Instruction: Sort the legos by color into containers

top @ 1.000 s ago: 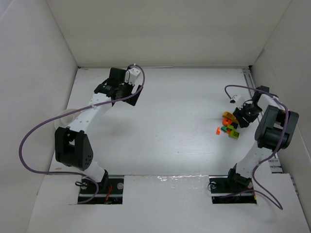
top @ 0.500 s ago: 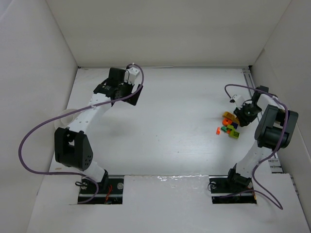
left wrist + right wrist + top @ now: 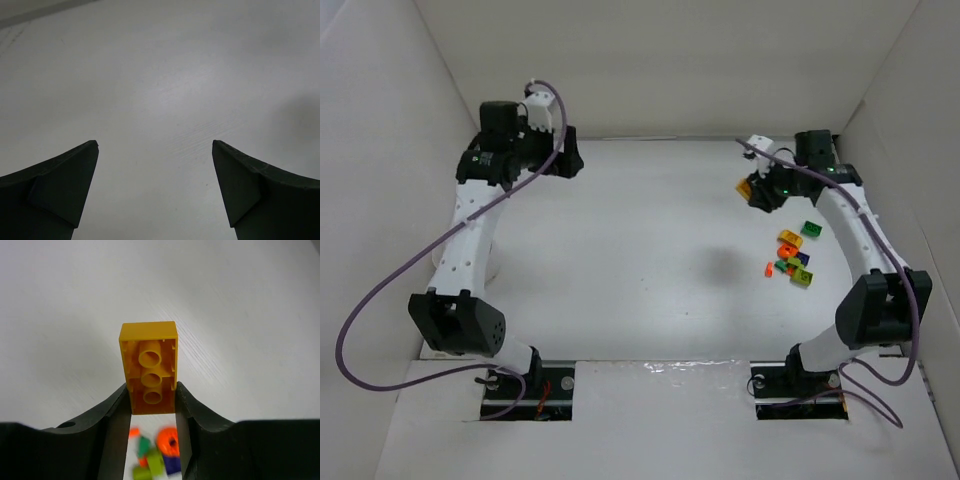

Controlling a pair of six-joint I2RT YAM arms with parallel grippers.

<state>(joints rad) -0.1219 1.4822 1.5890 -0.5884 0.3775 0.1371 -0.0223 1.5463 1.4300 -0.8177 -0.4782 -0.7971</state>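
My right gripper (image 3: 757, 190) is shut on a yellow-orange brick (image 3: 745, 187) and holds it above the floor, behind and left of the pile. In the right wrist view the brick (image 3: 149, 365) stands between the fingertips of the gripper (image 3: 150, 390), hollow underside toward the camera. The pile of legos (image 3: 792, 258) lies at the right, and shows blurred under the jaws (image 3: 159, 455). A green brick (image 3: 811, 229) and a small orange piece (image 3: 769, 268) lie apart from it. My left gripper (image 3: 558, 160) is open and empty at the back left, over bare floor (image 3: 155, 150). I cannot make out the containers.
White walls enclose the floor (image 3: 650, 250) on the left, back and right. Purple cables loop from both arms. A rail (image 3: 832, 160) runs along the right wall behind the right arm.
My right gripper has risen from the pile with the yellow-orange brick and moved back and left. My left arm has swung toward the back left. A green brick now lies apart from the pile.
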